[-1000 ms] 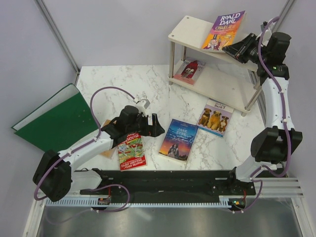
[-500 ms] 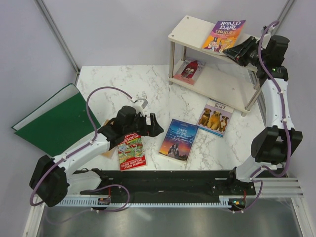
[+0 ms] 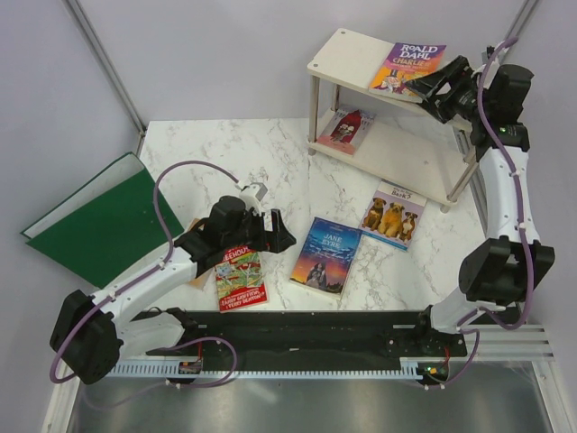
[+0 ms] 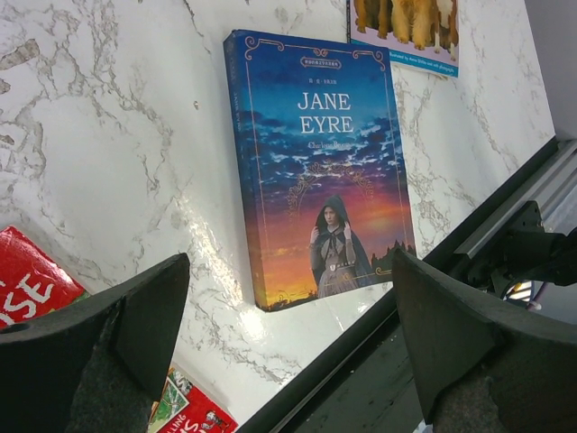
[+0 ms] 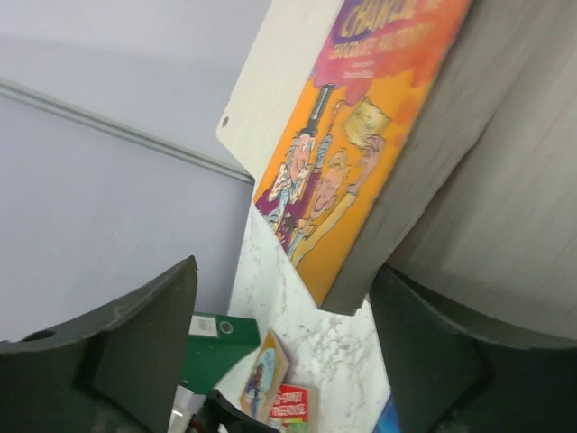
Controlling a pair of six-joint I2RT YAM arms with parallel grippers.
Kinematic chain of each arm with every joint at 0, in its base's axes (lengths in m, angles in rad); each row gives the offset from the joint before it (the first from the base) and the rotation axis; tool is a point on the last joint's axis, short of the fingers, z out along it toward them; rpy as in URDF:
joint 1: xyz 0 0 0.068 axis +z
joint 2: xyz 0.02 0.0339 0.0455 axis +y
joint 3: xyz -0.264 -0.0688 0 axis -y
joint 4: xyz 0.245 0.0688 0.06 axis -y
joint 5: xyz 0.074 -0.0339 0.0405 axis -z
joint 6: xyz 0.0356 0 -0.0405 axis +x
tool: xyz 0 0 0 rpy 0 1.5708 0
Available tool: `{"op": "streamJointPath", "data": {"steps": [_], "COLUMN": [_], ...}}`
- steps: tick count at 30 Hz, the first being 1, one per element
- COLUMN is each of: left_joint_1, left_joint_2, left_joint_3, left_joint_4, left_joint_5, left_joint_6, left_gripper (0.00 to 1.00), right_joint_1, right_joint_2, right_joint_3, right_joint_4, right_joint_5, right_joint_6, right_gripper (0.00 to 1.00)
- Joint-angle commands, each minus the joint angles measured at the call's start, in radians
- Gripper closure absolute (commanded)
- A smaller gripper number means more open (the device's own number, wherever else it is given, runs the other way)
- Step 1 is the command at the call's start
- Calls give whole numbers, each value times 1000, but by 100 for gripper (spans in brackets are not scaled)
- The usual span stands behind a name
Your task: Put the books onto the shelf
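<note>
Right claw point(image 3: 433, 79) stands with its jaws apart at the right end of the shelf's point(image 3: 347, 52) top board, a finger on either side of the near right corner of the Roald Dahl book point(image 3: 407, 65). Whether a pad touches it I cannot tell. That book lies flat and face up on the top board, its long axis running from the front edge toward the back, title at the back. The board is open to the book's left.

Left claw point(image 3: 270, 236) hangs wide open, holding nothing, low over the table point(image 3: 225, 144) near its front edge. It sits between the Treehouse book point(image 3: 239, 278) and the Jane Eyre book point(image 3: 326, 255). Both lie flat and face up, with long axes roughly front to back.

A red-figure book point(image 3: 346, 128) lies at the left end of the lower board. The dogs book point(image 3: 394, 215) lies on the table just before the shelf's right legs. The tabletop is white marble, with pale walls point(image 3: 225, 54) behind. A green folder point(image 3: 104, 225) hangs over the left edge.
</note>
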Motion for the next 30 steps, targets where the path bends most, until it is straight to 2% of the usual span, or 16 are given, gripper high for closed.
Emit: {"op": "streamJointPath", "data": {"steps": [1, 14, 20, 25, 27, 30], "left_joint_1": [-6, -6, -6, -6, -6, -6], "left_joint_2": [-26, -14, 81, 204, 268, 330], "left_joint_3": [-2, -18, -21, -15, -2, 30], "left_joint_4": [-7, -7, 6, 65, 89, 97], "left_joint_5": [-12, -18, -19, 28, 60, 83], "left_joint_6": [38, 37, 32, 1, -11, -23], "left_gripper": [2, 1, 0, 0, 0, 1], "right_joint_1": [-5, -4, 22, 160, 226, 271], "right_joint_2": [-30, -160, -370, -470, -497, -530], "right_joint_3": [-22, -201, -422, -724, -854, -1027], "right_joint_4": [-108, -193, -249, -251, -227, -136], "right_joint_5": [24, 0, 59, 141, 168, 167], "right_joint_6": [-1, -96, -234, -273, -277, -226], "right_gripper": [2, 2, 2, 2, 7, 25]}}
